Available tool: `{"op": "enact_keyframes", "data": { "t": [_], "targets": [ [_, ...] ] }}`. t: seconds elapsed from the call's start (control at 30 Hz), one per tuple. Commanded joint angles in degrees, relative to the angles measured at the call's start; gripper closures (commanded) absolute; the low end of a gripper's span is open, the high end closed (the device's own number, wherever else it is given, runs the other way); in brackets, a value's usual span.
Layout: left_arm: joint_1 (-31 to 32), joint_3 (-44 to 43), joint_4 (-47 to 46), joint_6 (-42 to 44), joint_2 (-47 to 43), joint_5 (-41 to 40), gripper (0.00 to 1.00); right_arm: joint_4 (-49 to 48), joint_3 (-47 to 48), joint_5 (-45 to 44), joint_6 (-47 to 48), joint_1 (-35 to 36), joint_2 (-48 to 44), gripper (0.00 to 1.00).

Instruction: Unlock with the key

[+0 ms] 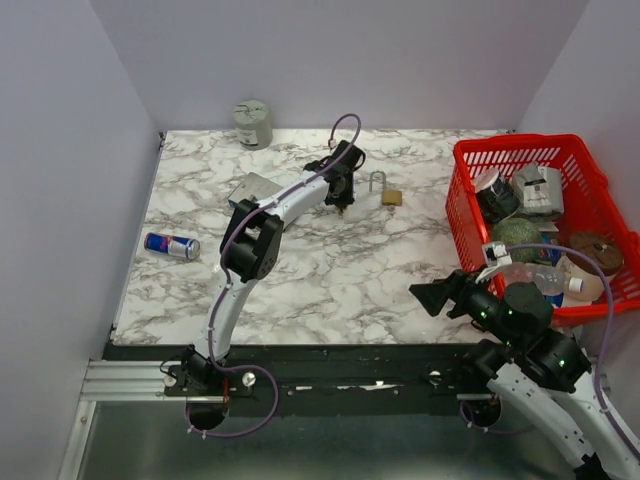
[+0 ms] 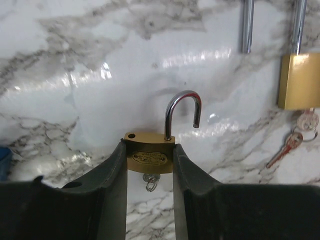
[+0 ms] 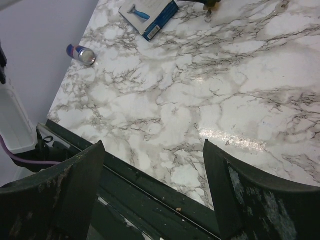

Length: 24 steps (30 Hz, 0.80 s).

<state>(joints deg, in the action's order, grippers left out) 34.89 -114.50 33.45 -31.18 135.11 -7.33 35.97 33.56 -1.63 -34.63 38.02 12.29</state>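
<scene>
My left gripper [image 2: 149, 149] is shut on a small brass padlock [image 2: 148, 157], its body squeezed between the two fingers. The padlock's steel shackle [image 2: 182, 112] stands swung open, one end free. A key [image 2: 150, 180] with a ring sits in the keyhole at its underside. In the top view the left gripper [image 1: 340, 192] is at the far middle of the table. A second brass padlock [image 2: 299, 80] lies to its right, shackle open, with a loose red-headed key [image 2: 289, 146] beside it; it also shows in the top view [image 1: 391, 196]. My right gripper [image 3: 154, 145] is open and empty over the near table edge.
A red basket [image 1: 462, 205] full of items stands at the right. A blue drink can [image 1: 171, 245] lies at the left. A razor package [image 1: 255, 188] lies by the left arm. A grey tin [image 1: 253, 124] stands at the back wall.
</scene>
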Motion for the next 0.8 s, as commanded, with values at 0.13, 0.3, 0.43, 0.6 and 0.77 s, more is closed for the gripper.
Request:
{"op": "enact_keyframes", "data": {
  "t": [0.13,0.3,0.43,0.6,0.77],
  "targets": [
    [-2.5,-14.9,5.7,-0.9,8.7,-4.5,1.0,4.3,-0.3,-1.8,-1.0,-0.1,-3.9,0.12],
    [-3.4,-15.3,6.4,-1.9,10.7,-3.0,1.0,5.4,0.3,-2.3,-1.1,-0.1,-4.4,0.12],
    [-3.6,-15.2,6.9,-1.4,11.1,-2.8,0.92,5.3,0.2,-2.5,-1.1,-0.1,-4.1,0.12],
    [-3.7,-14.2,6.4,-1.0,10.6,-2.2,0.59,5.3,-0.1,-2.7,-1.3,-0.1,-4.0,0.12],
    [-3.6,-12.2,4.5,-0.5,9.5,-1.9,0.35,5.3,0.0,-3.0,-1.4,-0.1,-4.0,0.12]
  ]
}}
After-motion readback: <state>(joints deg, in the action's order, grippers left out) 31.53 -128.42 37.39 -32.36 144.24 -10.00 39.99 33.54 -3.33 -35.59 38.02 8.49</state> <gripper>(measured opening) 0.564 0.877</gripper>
